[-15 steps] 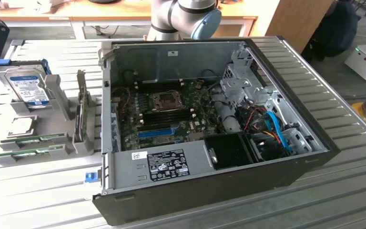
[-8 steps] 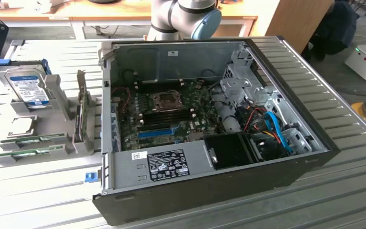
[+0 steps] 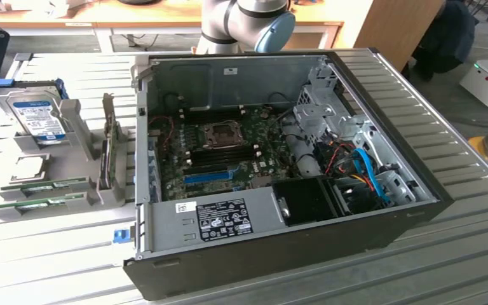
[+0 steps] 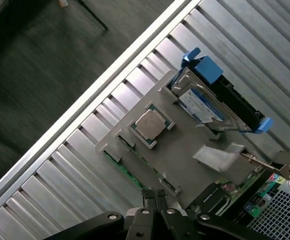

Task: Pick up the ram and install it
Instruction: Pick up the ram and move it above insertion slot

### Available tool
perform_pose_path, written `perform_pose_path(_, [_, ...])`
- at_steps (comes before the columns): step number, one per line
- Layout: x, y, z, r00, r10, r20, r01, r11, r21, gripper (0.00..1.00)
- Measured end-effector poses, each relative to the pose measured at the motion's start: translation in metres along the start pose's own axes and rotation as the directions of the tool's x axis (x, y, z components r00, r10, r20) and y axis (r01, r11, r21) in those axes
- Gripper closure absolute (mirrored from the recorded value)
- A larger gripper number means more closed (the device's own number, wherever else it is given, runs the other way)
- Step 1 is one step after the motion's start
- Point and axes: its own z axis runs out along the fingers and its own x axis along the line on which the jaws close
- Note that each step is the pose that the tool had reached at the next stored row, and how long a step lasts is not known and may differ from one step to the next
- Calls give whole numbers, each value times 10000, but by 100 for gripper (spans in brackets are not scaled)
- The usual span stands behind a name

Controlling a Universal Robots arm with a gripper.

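Wrist view: the hand, pinched together (holding nothing), hangs over the ram in its grey holder

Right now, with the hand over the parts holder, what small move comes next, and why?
Probably open the hand: it hangs shut above the gray holder, where the ram lies in its slot, not gripped.
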Motion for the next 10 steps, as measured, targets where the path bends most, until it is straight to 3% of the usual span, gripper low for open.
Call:
perform_pose_path(5, [0, 0, 2, 9977, -679, -28, 679, 9977, -6, 89])
perform_pose_path(10, [0, 0, 5, 9906, -1370, -56, 1370, 9906, -15, 89])
